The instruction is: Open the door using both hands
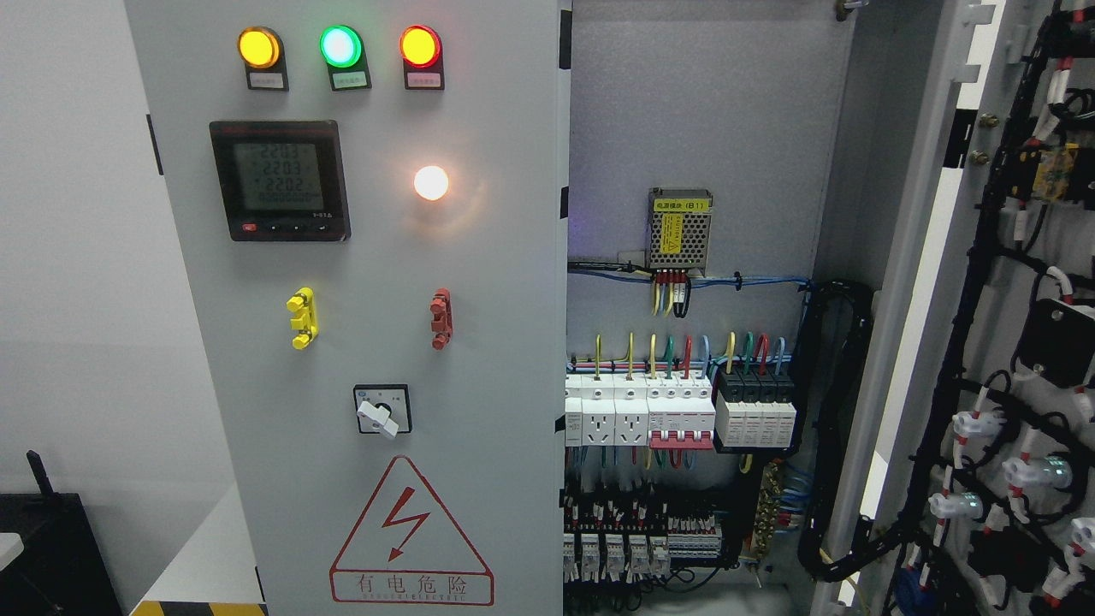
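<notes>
Neither robot hand is showing in the head view, so I cannot tell how the fingers are standing, nor which arm is nearer. The cabinet is filling the picture: its left door (359,342) is sitting closed — a flat, pale grey painted metal panel, tall and upright, carrying three round lamps (340,47), a dark square meter (280,180), a yellow handle (302,318), a red handle (440,318), a rotary switch (381,411) and a triangular warning sign (411,535). The right door (1018,342) is hanging swung wide at the picture's right, its inner face laced with black cable bundles. Between them the interior is lying exposed, with a perforated metal power supply (680,227) and rows of white plastic breakers (642,411). Judging from this, the right side looks done — any coming reach would be turning on the left panel's free vertical edge beside the opening.
</notes>
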Motion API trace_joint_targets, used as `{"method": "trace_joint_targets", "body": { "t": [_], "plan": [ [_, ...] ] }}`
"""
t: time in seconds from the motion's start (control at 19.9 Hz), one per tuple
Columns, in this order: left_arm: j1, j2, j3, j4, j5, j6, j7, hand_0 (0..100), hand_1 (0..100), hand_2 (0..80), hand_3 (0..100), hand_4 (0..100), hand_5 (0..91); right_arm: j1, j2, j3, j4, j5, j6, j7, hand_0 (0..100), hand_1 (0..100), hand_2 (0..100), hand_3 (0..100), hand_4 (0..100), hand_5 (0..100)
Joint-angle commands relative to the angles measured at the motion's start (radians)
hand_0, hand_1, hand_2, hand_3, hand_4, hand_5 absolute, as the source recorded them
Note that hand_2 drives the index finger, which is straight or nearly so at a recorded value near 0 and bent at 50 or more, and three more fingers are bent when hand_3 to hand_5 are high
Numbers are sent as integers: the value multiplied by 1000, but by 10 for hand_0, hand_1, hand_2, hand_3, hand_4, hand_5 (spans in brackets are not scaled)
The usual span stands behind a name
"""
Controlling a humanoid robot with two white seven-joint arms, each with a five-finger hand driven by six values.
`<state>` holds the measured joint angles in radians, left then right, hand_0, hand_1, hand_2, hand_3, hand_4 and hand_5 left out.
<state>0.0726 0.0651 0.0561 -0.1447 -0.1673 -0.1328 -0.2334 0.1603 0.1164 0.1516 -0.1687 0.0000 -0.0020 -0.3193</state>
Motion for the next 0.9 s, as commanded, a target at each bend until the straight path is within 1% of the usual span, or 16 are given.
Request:
{"method": "trace_joint_targets", "body": {
  "t": [0.0, 0.1, 0.2, 0.25, 0.35, 0.45, 0.55, 0.6, 0.7, 0.8, 0.85],
  "plan": [
    [-17, -105, -68, 134, 47, 2, 28, 120, 389, 0, 0, 0, 0, 95, -27, 0, -291, -26, 2, -6, 120, 389, 0, 0, 0, 0],
    [-16, -105, -67, 151, 93, 4, 28, 120, 389, 0, 0, 0, 0, 174, -55, 9, -502, -25, 1, -10, 120, 389, 0, 0, 0, 0],
    [-17, -105, -68, 189, 98, 4, 28, 120, 389, 0, 0, 0, 0, 269, -79, 19, -703, -25, -3, -12, 120, 389, 0, 0, 0, 0],
    [-17, -105, -68, 201, 95, 4, 28, 120, 389, 0, 0, 0, 0, 310, -92, 32, -772, -28, -12, -12, 120, 389, 0, 0, 0, 0],
    [-16, -105, -70, 212, 89, 4, 28, 120, 389, 0, 0, 0, 0, 370, -109, 61, -907, -29, -64, -12, 120, 389, 0, 0, 0, 0],
    [-16, -105, -75, 212, 86, 4, 28, 120, 389, 0, 0, 0, 0, 450, -119, 72, -1088, -28, -123, -6, 120, 389, 0, 0, 0, 0],
    [-16, -105, -76, 209, 78, 4, 28, 120, 389, 0, 0, 0, 0, 523, -135, 117, -1259, -28, -154, -3, 120, 389, 0, 0, 0, 0],
    [-16, -105, -79, 209, 80, 4, 28, 120, 389, 0, 0, 0, 0, 551, -142, 143, -1326, -28, -156, -3, 120, 389, 0, 0, 0, 0],
    [-17, -105, -81, 208, 90, -1, 28, 120, 389, 0, 0, 0, 0, 608, -146, 181, -1454, -26, -156, -3, 120, 389, 0, 0, 0, 0],
    [-17, -105, -78, 202, 94, -2, 28, 120, 389, 0, 0, 0, 0, 645, -164, 222, -1552, -26, -170, -1, 120, 389, 0, 0, 0, 0],
    [-17, -105, -72, 197, 94, -2, 26, 120, 389, 0, 0, 0, 0, 648, -170, 239, -1575, -26, -202, -1, 120, 389, 0, 0, 0, 0]
  ]
}}
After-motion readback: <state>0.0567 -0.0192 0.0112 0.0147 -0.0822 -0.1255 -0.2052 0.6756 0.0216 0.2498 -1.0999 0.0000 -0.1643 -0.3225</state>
